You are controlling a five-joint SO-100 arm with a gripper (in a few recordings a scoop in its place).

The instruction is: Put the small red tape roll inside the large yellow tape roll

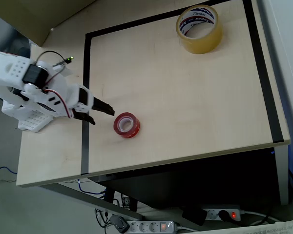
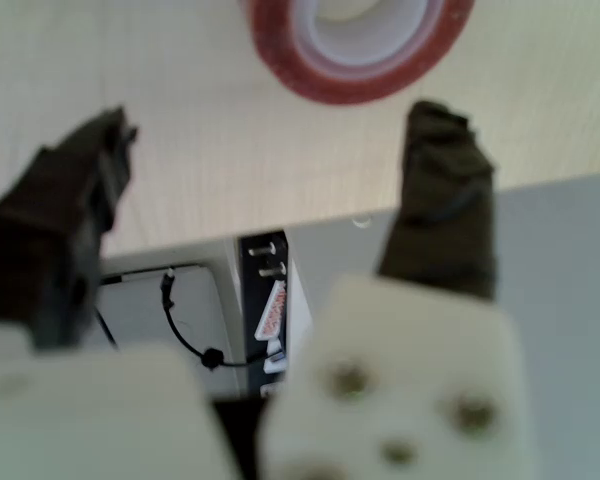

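Just left of the small glossy red tape roll [image 1: 126,125] in the overhead view, the white arm's black two-fingered tool [image 1: 101,113] has its fingers spread apart, empty, tips pointing at the roll but not touching it. That roll lies flat on the pale wooden tabletop [image 1: 185,102] near the front edge. In the wrist view it sits beyond the open fingers [image 2: 445,190]. Well apart, the wide amber-yellow tape roll [image 1: 198,29] lies at the far corner, inside the black tape border [image 1: 86,87].

red tape roll [image 1: 126,125]: small, glossy, flat near the worktop's front edge
yellow tape roll [image 1: 198,29]: large, flat, far corner, well apart
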